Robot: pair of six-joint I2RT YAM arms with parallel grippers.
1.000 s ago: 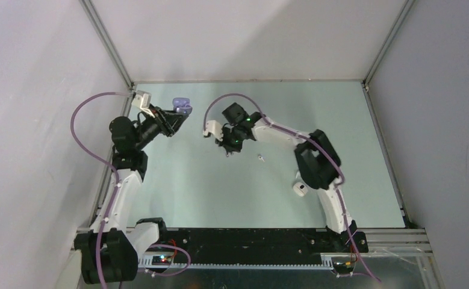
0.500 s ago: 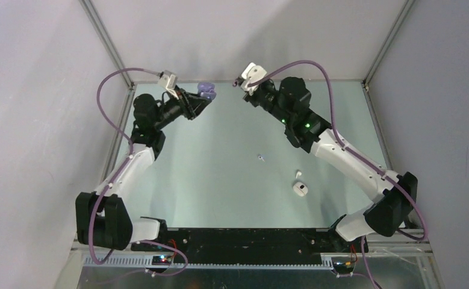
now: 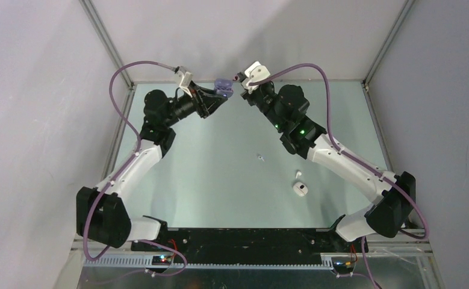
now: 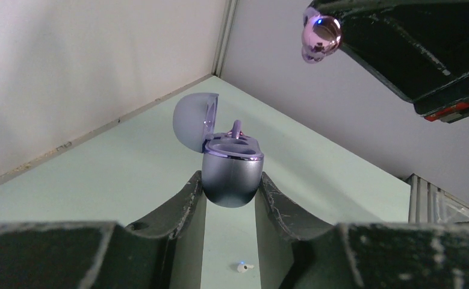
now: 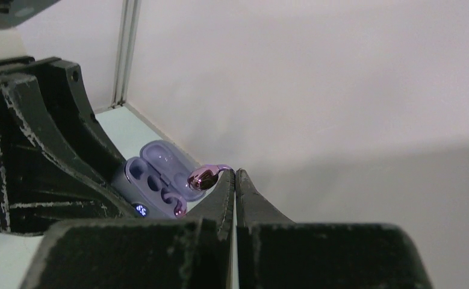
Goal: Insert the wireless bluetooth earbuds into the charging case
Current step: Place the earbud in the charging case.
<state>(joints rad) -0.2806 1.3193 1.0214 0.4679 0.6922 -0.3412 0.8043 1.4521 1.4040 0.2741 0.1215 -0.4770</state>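
Near edge: both arm bases sitting on black rail [image 3: 244,238]. Pale tabletop [image 3: 208,186] running wide and bare ahead of them, with walls [image 3: 250,36] closing in on L, R and far side.

Mid tabletop, R of centre:
- White pod [image 3: 301,189] lying flat.
- White earbud [image 3: 298,174] lying just beyond the pod, apart from it.
- Loose white earbud [image 3: 260,158] lying further L, well apart from both.

Far end, raised off tabletop near back wall:
- L arm reaching up and fwd, elbow out to L. Left gripper [image 3: 218,94] clamping charging case [image 4: 232,177] by its lower body, one finger per side.
- Case showing pale purple, glossy, rounded. Lid [image 4: 192,120] standing open and tipping back. Small lit readout glowing on front.
- Seated earbud [image 4: 236,129] poking up from one well. Other well hard to make out.
- R arm stretching long from its base, elbow hanging low by R edge, wrist pointing L at case.
- Right gripper [image 5: 235,176] pressing fingers almost together, pinching held earbud [image 5: 201,178] at the very tips.
- Held earbud showing shiny pink-purple with a blue dot glowing. It is hanging near case mouth, with a gap showing between them in top view.
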